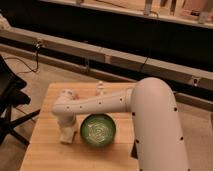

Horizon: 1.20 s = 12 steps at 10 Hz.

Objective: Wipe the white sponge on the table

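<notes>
The small light-wood table [46, 154] stands in the middle of the camera view. My white arm reaches across it from the right to its left half. My gripper [66, 128] points down at the table's left side. A small off-white block, the white sponge [66, 137], lies right under the gripper tip on the table top. The gripper hides where it meets the sponge.
A green bowl [98, 130] sits on the table just right of the gripper, very close. A small white upright bottle-like figure [100, 89] stands at the table's far edge. A black chair [8, 102] is left of the table. A long low ledge [110, 54] runs behind.
</notes>
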Tool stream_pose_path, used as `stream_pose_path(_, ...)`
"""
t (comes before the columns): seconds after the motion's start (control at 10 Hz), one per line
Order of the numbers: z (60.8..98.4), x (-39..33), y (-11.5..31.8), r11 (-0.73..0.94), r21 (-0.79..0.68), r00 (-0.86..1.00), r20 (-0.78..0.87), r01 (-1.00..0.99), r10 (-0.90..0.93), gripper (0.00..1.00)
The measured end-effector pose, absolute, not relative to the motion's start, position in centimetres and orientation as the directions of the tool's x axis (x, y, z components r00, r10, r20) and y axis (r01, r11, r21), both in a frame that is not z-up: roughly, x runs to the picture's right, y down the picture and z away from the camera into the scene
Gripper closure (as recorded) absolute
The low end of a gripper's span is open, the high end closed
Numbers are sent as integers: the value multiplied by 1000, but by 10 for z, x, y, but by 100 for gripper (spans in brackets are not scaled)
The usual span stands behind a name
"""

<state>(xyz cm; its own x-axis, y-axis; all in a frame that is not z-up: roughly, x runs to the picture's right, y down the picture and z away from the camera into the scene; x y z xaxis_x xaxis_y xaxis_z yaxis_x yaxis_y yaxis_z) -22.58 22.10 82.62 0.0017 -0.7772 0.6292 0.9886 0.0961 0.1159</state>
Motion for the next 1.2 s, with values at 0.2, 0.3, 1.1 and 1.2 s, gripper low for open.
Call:
stream_pose_path(0.2, 822, -247, 219, 52, 150, -51, 611, 987, -790, 99)
stream_pose_path(0.3, 820, -255, 219, 30, 168, -79, 605, 985, -793, 99)
stream_pose_path(1.1, 822, -253, 228, 27, 197, -105, 625, 980, -774, 100)
stream_pose_path(1.2, 824, -249, 226, 25, 198, -107, 626, 980, -773, 100)
